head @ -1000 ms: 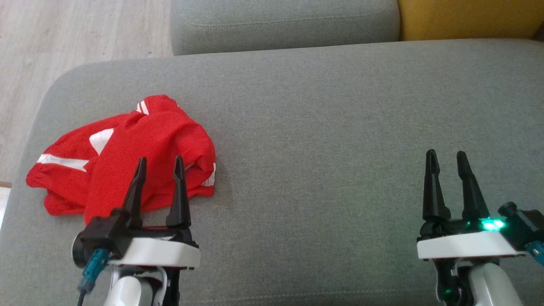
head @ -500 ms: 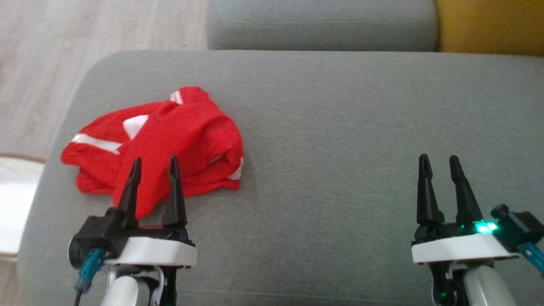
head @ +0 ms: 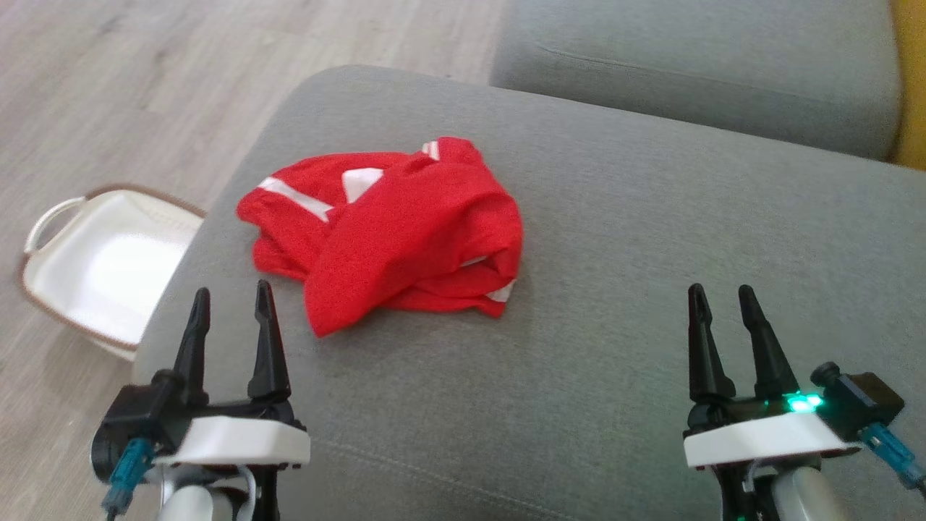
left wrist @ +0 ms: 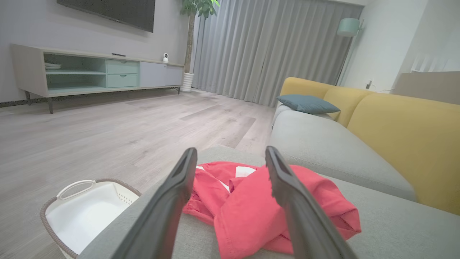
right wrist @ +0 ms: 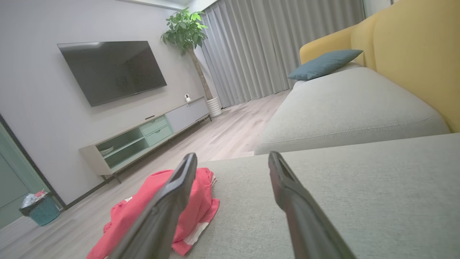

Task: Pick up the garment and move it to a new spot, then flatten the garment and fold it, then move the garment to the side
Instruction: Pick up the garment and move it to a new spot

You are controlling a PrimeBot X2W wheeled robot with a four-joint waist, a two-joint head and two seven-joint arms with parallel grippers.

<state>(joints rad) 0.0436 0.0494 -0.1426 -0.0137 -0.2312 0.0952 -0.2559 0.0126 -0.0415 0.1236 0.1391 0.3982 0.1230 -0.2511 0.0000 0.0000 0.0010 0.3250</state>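
Basket [head: 108, 268] stands beside sofa [head: 615, 289], near garment [head: 405, 231].

White basket [head: 108, 268] sits on floor [head: 145, 87] beside sofa [head: 651, 289]

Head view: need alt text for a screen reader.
A crumpled red garment lies untouched on a grey sofa cushion. Both grippers are open at the bottom: the left gripper short of the garment, the right gripper off to its right. A white basket sits on the floor, left.
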